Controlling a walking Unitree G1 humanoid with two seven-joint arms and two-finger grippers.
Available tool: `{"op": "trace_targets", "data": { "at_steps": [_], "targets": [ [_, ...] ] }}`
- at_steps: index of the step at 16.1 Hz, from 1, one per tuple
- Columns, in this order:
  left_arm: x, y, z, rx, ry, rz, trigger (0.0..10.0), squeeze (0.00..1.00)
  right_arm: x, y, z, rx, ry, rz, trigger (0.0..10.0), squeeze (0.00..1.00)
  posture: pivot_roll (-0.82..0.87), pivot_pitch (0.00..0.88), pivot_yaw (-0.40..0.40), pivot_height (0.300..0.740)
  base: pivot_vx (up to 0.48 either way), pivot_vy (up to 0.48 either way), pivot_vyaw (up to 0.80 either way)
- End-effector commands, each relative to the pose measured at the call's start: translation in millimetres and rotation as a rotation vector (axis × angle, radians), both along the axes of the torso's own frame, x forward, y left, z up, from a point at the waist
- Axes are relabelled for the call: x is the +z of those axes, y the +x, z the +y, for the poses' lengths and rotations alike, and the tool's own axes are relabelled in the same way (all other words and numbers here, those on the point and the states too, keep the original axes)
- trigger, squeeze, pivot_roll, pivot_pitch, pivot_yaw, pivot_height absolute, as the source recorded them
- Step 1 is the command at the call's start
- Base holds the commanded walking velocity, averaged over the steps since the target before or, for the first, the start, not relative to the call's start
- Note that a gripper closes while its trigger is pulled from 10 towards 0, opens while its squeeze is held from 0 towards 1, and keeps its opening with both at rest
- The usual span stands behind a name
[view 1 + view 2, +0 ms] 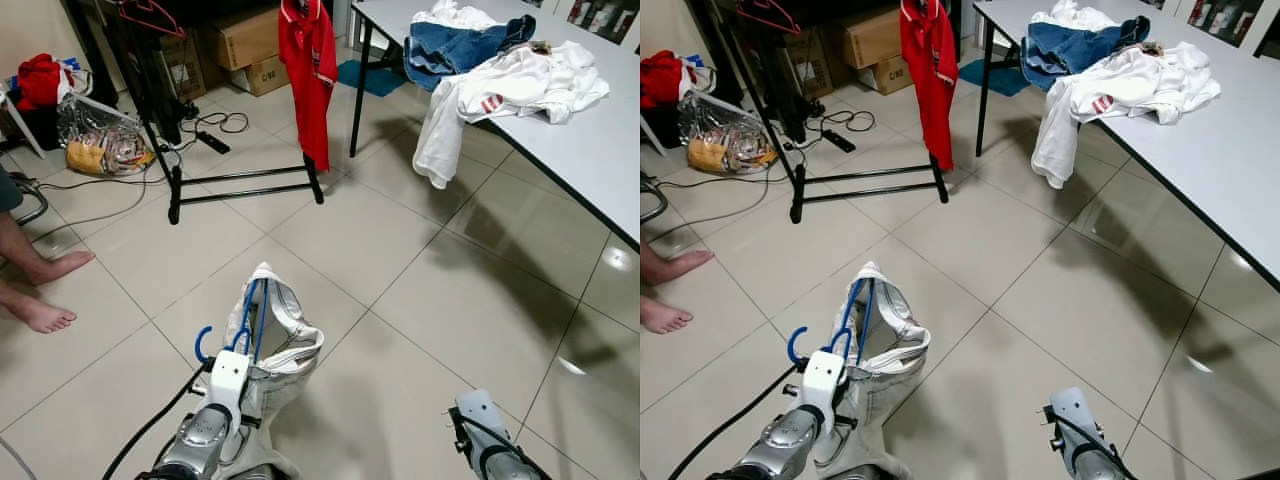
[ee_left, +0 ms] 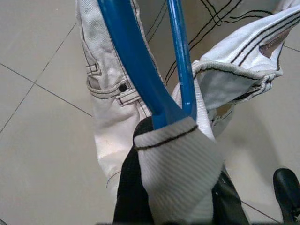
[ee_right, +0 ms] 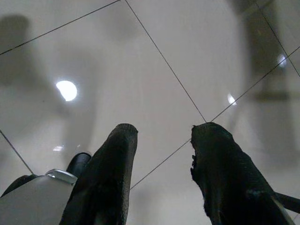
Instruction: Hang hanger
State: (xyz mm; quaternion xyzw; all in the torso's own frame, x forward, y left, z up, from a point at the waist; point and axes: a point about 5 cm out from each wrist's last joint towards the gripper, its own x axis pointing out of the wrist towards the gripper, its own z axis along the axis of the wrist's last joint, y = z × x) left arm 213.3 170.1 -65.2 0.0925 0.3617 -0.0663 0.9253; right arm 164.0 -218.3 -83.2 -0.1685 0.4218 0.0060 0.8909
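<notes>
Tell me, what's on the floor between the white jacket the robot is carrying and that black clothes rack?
Only bare floor tiles, seen in the left eye view. The left gripper holds the blue hanger with the white jacket; the clothes rack stands ahead.

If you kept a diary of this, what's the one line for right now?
left gripper: holds blue hanger with white jacket | right gripper: open, idle | clothes rack: ahead

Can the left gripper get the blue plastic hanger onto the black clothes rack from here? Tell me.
Probably not yet. The left gripper holds the blue plastic hanger with its white garment low over the floor, while the black clothes rack stands well ahead across open tiles. Nothing blocks the way.
</notes>
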Motion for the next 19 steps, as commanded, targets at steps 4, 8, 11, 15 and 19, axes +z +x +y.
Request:
{"op": "trace_targets", "data": {
  "at_steps": [4, 8, 11, 15, 19],
  "targets": [
    [7.4, 11.8, 1.2, -0.009, 0.006, -0.035, 10.0, 0.0, 2.8, 7.4, 2.6, -0.001, 0.004, -0.022, 10.0, 0.0, -0.03, 0.0, 0.036, 0.74, 0.0, 0.0, 0.0],
    [4.2, 4.8, 8.2, 0.01, 0.014, -0.027, 10.0, 0.0, 3.5, 10.9, 8.6, 0.029, 0.015, -0.031, 10.0, 0.0, -0.01, 0.0, 0.028, 0.74, 0.0, 0.0, 0.0],
    [-0.8, -4.4, 7.4, 0.026, -0.006, -0.014, 10.0, 0.0, 3.6, 10.8, 13.1, 0.071, 0.038, -0.041, 5.6, 0.0, -0.01, 0.0, 0.022, 0.74, 0.0, 0.0, 0.0],
    [-0.5, -3.7, 6.5, 0.022, -0.002, -0.015, 10.0, 0.0, 2.8, 8.9, 14.5, 0.074, 0.048, -0.042, 0.7, 0.0, 0.0, 0.004, 0.018, 0.74, 0.0, 0.0, 0.0],
    [1.1, -0.6, 5.3, 0.016, 0.0, -0.02, 10.0, 0.0, 4.5, 11.8, 12.3, 0.075, 0.042, -0.049, 10.0, 0.0, -0.02, 0.0, 0.019, 0.74, 0.0, 0.0, 0.0]
  ]
}}
